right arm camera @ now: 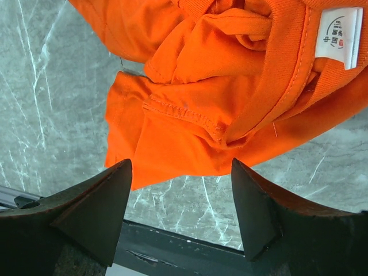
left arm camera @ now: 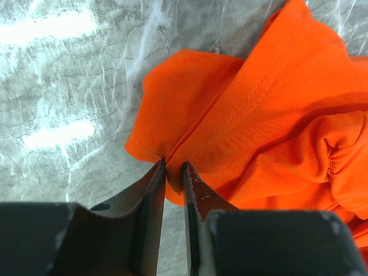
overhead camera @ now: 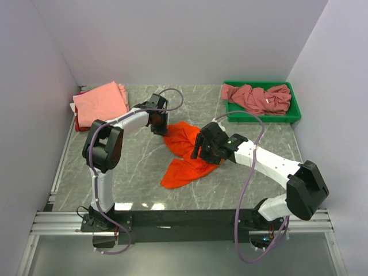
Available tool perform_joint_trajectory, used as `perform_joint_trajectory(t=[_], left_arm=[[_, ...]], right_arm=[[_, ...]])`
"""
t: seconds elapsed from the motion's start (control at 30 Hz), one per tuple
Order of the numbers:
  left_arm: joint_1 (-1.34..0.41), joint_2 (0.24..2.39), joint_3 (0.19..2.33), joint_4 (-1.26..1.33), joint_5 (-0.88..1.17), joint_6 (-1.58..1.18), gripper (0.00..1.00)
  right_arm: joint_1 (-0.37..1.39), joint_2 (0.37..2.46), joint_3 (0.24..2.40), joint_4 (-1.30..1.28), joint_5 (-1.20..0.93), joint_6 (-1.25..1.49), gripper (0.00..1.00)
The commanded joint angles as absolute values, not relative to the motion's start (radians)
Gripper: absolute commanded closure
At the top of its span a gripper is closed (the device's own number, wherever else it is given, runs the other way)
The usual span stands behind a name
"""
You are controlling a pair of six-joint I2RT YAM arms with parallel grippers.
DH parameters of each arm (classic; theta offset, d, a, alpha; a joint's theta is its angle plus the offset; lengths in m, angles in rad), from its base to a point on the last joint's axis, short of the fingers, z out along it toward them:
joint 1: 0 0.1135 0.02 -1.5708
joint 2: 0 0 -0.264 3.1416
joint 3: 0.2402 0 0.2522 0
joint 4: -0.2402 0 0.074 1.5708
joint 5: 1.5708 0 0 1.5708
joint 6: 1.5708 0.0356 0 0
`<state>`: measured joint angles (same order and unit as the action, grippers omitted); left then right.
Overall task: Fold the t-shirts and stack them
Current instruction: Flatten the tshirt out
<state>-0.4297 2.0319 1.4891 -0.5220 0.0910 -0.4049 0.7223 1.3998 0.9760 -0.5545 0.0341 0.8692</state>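
Observation:
A bright orange t-shirt [overhead camera: 183, 154] lies crumpled at the middle of the marble table [overhead camera: 138, 167]. My left gripper [overhead camera: 160, 127] is at the shirt's far-left corner; in the left wrist view its jaws [left arm camera: 173, 167] pinch a fold of the orange cloth [left arm camera: 259, 115]. My right gripper [overhead camera: 202, 150] hovers open over the shirt's right side. In the right wrist view its fingers [right arm camera: 181, 167] straddle the orange hem [right arm camera: 184, 115], with nothing between them. The shirt's white neck label [right arm camera: 339, 37] shows at top right. A salmon-pink t-shirt [overhead camera: 100, 103] lies folded at the far left.
A green bin [overhead camera: 264, 119] at the far right holds a rumpled rose-mauve t-shirt [overhead camera: 256, 98]. Something red [overhead camera: 77, 123] peeks out under the pink shirt. Walls close the table on three sides, and a black rail [overhead camera: 184, 218] runs along the near edge.

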Motion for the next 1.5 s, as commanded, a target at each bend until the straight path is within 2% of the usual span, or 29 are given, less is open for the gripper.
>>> perform_joint_trajectory(t=[0.0,0.17,0.6,0.77,0.87,1.1,1.27,1.47], left_arm=[[-0.431,1.968,1.522,-0.532,0.097,-0.406,0.76],[-0.431,1.953,1.534,-0.549,0.097,-0.406,0.79],[-0.43,1.908,1.546,-0.589,0.094,-0.4,0.78],[-0.426,1.894,1.528,-0.598,0.095,-0.39,0.88],[-0.422,1.865,1.511,-0.603,0.094,-0.391,0.89],[-0.384,1.799,1.462,-0.603,0.149,-0.411,1.0],[-0.356,1.775,1.41,-0.572,0.21,-0.443,1.0],[-0.342,1.776,1.449,-0.589,0.238,-0.445,1.0]], right_arm=[[0.732,1.413,0.999,-0.557,0.034,0.861,0.24],[0.732,1.414,0.999,-0.555,0.032,0.862,0.24],[0.732,1.417,1.018,-0.566,0.08,0.842,0.23],[0.729,1.456,1.114,-0.563,0.158,0.781,0.27],[0.729,1.541,1.187,-0.549,0.192,0.741,0.29],[0.724,1.749,1.379,-0.543,0.23,0.651,0.34],[0.712,1.876,1.5,-0.563,0.239,0.617,0.36],[0.71,1.95,1.511,-0.566,0.245,0.601,0.39]])
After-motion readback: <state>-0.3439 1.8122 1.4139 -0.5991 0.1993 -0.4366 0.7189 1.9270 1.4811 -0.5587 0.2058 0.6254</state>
